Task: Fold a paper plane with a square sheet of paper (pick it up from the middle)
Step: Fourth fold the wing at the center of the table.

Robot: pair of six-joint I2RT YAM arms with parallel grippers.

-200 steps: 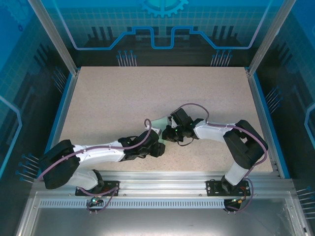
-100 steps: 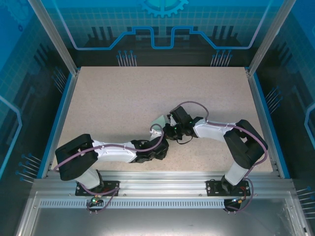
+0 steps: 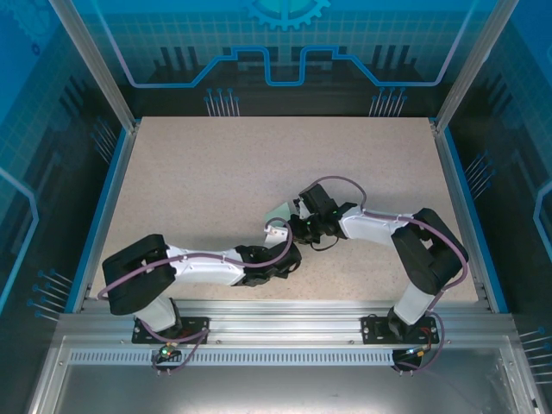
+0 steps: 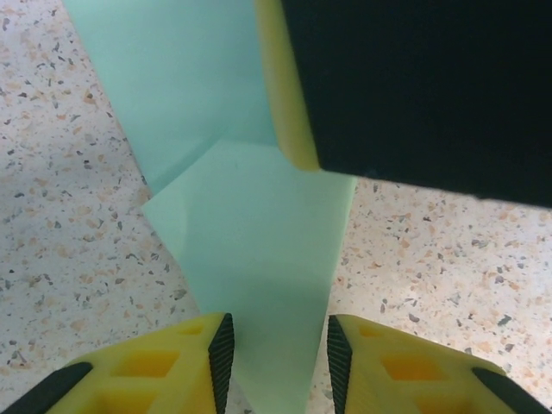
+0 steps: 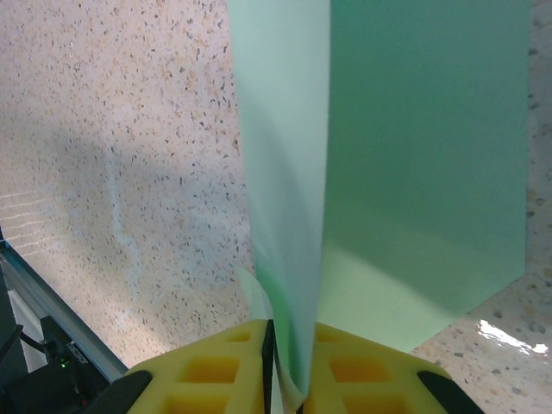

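Over the last second the left arm has been swung rightwards along the lower middle of the overhead frame, and the left gripper (image 3: 278,231) has been lowered at the sheet of paper (image 3: 278,210), just left of frame centre. Less of the sheet now shows from above than it did a second ago, as the left gripper covers part of it. For the task, this is judged to be a mid-fold stage: creases are already present, but no dart shape has been formed yet.

In the left wrist view, the left jaws are seen parted at the bottom of the frame, with the tapering lower end of the sheet passing between them. A narrow gap is kept on each side, and whether the pads brush the paper cannot be told. Nothing is clamped by them.

In the right wrist view, the right gripper (image 5: 272,345) is seen closed on the sheet at the bottom centre: a folded edge is pinched between the jaws, and it rises from them towards the top of the frame. The sheet is thus held above the speckled counter (image 3: 216,172) by the right side alone.
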